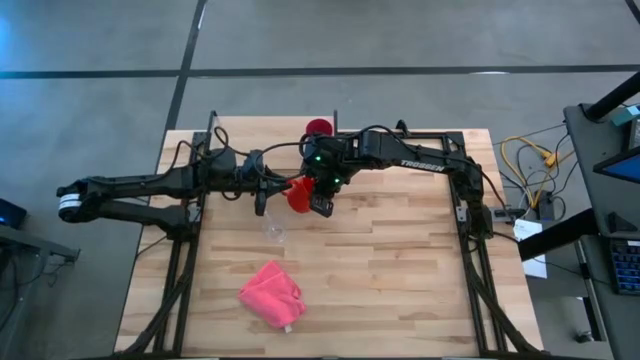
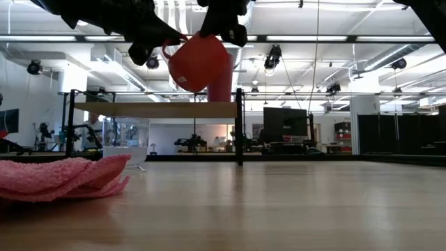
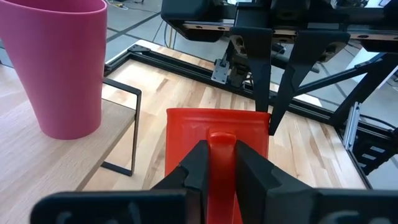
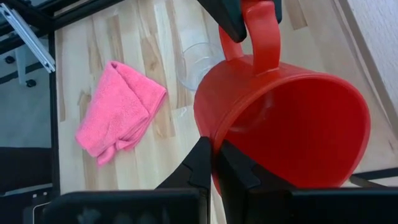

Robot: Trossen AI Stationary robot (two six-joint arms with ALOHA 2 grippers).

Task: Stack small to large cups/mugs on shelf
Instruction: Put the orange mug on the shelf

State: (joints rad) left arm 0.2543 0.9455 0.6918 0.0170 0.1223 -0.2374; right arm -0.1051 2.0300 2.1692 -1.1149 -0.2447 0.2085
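The red-orange mug (image 1: 298,194) hangs in the air over the tabletop, tilted, between both grippers. My left gripper (image 3: 221,152) comes from the table's left and is shut on it. My right gripper (image 4: 216,155) reaches in from the right and is shut on it too. The magenta tumbler (image 3: 62,62) stands upright on its base on the shelf (image 3: 37,155) at the table's far edge, and shows behind the mug in the low view (image 2: 221,85). The clear cup (image 1: 275,232) sits on the tabletop, near of the mug. My left gripper pinches the mug's handle (image 3: 221,142) between its two fingers, coming about level from the table's left. The mug is lifted clear of the table. My right gripper holds the mug's wall at the rim (image 4: 214,140), one finger inside and one outside, coming from above. The mug is tilted, its opening turned toward the right wrist camera.
The pink cloth (image 1: 272,293) lies crumpled on the near part of the tabletop, large in the low view (image 2: 63,178). The shelf board (image 2: 160,109) stands raised on thin black uprights (image 2: 239,125). Black frame rails run along the table's left and right sides.
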